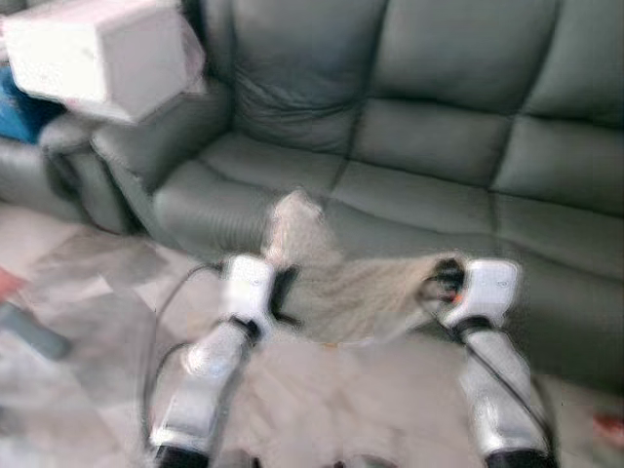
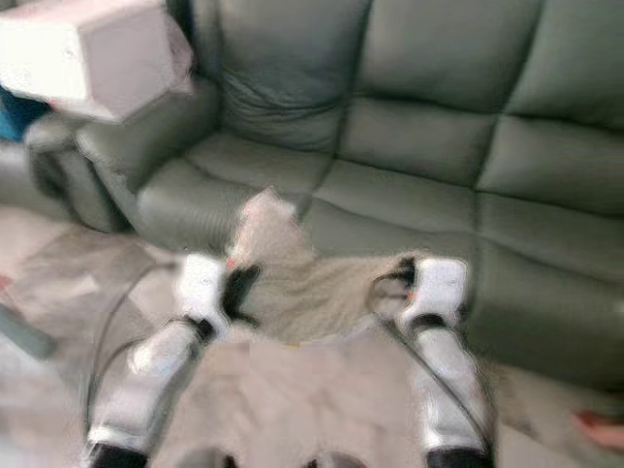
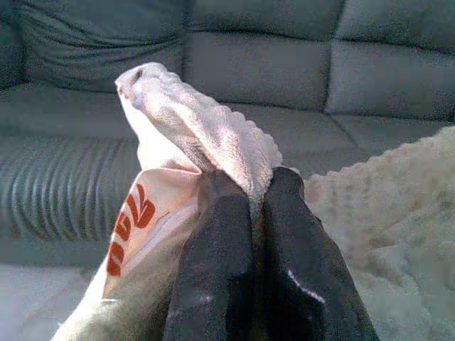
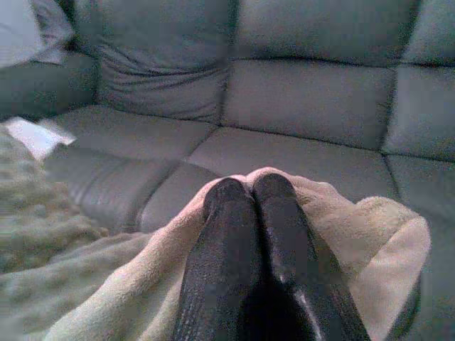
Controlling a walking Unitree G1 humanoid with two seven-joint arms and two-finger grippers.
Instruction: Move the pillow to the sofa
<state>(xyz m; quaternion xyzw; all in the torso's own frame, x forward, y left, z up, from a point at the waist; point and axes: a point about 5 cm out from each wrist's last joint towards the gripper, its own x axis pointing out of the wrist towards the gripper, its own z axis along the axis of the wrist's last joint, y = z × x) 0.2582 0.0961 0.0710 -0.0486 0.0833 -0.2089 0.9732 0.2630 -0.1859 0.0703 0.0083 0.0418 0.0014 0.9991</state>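
Note:
A cream, fuzzy pillow [image 1: 351, 288] hangs between my two arms, just in front of the grey leather sofa [image 1: 419, 146]. My left gripper [image 3: 247, 186] is shut on its left corner, where a white label with red print [image 3: 135, 220] shows. My right gripper [image 4: 247, 190] is shut on the pillow's right edge, with the fabric [image 4: 355, 249] folded around the black fingers. The pillow [image 2: 302, 278] is held above the floor, level with the front of the seat cushions. The head views are blurred.
A white box-like object [image 1: 102, 54] rests on the sofa's left armrest [image 1: 161, 132]. Something blue [image 1: 19, 107] lies behind it at the far left. The floor [image 1: 88, 322] in front is pale tile. A black cable [image 1: 161, 322] loops by my left arm.

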